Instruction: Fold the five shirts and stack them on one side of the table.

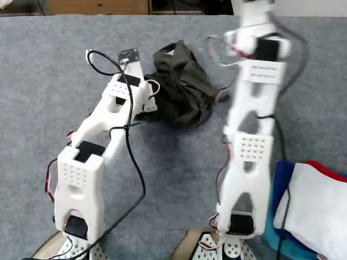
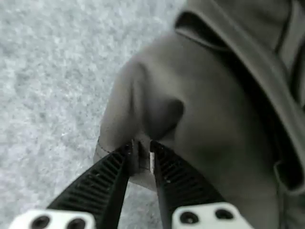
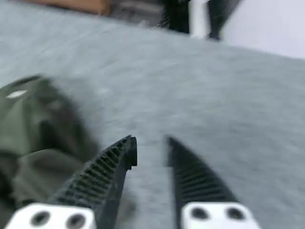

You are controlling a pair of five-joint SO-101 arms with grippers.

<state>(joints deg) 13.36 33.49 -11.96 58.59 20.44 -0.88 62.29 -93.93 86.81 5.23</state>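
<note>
High view first: got a crumpled olive shirt point(image 1: 181, 89) heaped toward the far middle of the grey table point(image 1: 49, 65), not folded at all. Down at the near right corner, spotted a stack of folded shirts point(image 1: 317, 208), white on top with red, blue and teal edges peeking out underneath. Looks like four, though can't swear to it with the pile cut off at the frame edge. Got the left arm point(image 1: 116, 116) stretched out with its wrist right at the near-left side of the olive heap, and the right arm point(image 1: 252, 124) raised just beside the heap's right side, well apart from the stack. Moving to the left wrist view: seeing the left gripper point(image 2: 141, 155) pinched nearly closed on a hem or fold at the edge of the olive shirt, cloth clamped between the jaws, bare table just beside it. Over to the right wrist view: seeing the right gripper point(image 3: 151, 148) parted a little with nothing between the jaws, hanging over bare table with the olive shirt off to one side, not touching. Progress-wise, reckon mostly done, with four out of five seemingly folded and stacked on one side. Left to do: spread the olive one flat, fold it, drop it on top of the pile.
</note>
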